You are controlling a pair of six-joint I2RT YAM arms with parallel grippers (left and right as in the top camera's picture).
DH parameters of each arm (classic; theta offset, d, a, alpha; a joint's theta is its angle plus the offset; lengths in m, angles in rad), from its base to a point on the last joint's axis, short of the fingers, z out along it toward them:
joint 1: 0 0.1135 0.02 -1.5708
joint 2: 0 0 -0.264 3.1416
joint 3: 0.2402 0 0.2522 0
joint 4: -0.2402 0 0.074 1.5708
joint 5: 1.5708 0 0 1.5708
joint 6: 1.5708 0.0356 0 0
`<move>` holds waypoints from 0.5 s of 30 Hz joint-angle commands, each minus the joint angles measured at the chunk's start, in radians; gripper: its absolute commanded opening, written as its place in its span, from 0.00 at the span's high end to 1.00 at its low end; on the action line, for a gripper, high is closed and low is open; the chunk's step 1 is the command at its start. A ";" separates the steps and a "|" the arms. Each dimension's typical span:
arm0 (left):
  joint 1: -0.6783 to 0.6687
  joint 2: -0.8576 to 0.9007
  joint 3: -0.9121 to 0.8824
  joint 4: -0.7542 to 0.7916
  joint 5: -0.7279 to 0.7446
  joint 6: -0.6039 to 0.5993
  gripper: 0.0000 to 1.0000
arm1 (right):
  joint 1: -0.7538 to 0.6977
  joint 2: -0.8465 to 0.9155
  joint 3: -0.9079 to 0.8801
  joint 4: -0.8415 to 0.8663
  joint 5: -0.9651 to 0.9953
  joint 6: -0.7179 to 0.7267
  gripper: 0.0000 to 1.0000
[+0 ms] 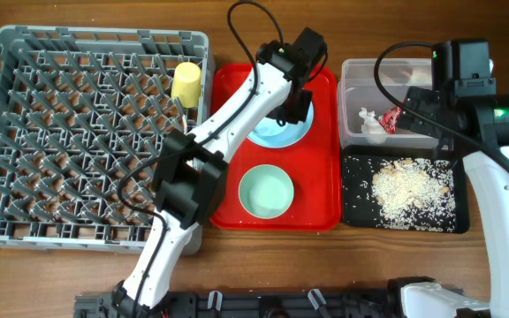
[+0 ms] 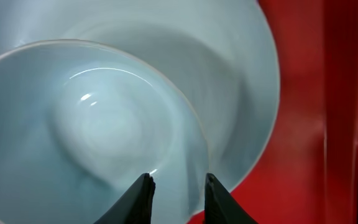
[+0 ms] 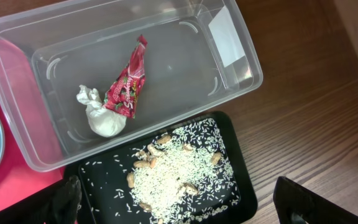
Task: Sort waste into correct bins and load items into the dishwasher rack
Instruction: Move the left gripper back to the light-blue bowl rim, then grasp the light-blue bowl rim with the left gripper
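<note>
My left gripper [image 2: 179,183] straddles the near rim of the light blue bowl [image 2: 92,124], one finger inside and one outside, slightly open. The bowl sits on the light blue plate [image 2: 235,74] on the red tray [image 1: 321,97]. A pale green bowl [image 1: 266,192] sits nearer on that tray. The yellow cup [image 1: 186,84] stands in the grey dishwasher rack [image 1: 7,124]. My right gripper [image 3: 182,205] hangs wide open over the clear tub and the black tray [image 3: 241,193] of rice scraps [image 3: 179,168]. The clear tub [image 3: 241,68] holds the red wrapper [image 3: 128,84] and the white tissue [image 3: 101,115].
The left arm [image 1: 228,115] stretches across the gap between rack and red tray. The right arm [image 1: 502,185] stands along the table's right side. Bare wood table [image 3: 316,124] lies right of the tub and black tray.
</note>
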 commanded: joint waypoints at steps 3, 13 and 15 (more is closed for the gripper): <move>-0.010 0.047 -0.025 0.006 -0.013 -0.019 0.71 | -0.002 -0.011 0.004 0.002 -0.002 0.001 0.00; 0.000 0.041 -0.024 0.017 -0.025 -0.011 0.90 | -0.002 -0.011 0.004 0.002 -0.002 0.002 0.00; 0.011 0.025 -0.008 0.004 -0.028 -0.012 0.90 | -0.002 -0.011 0.004 0.002 -0.002 0.001 0.00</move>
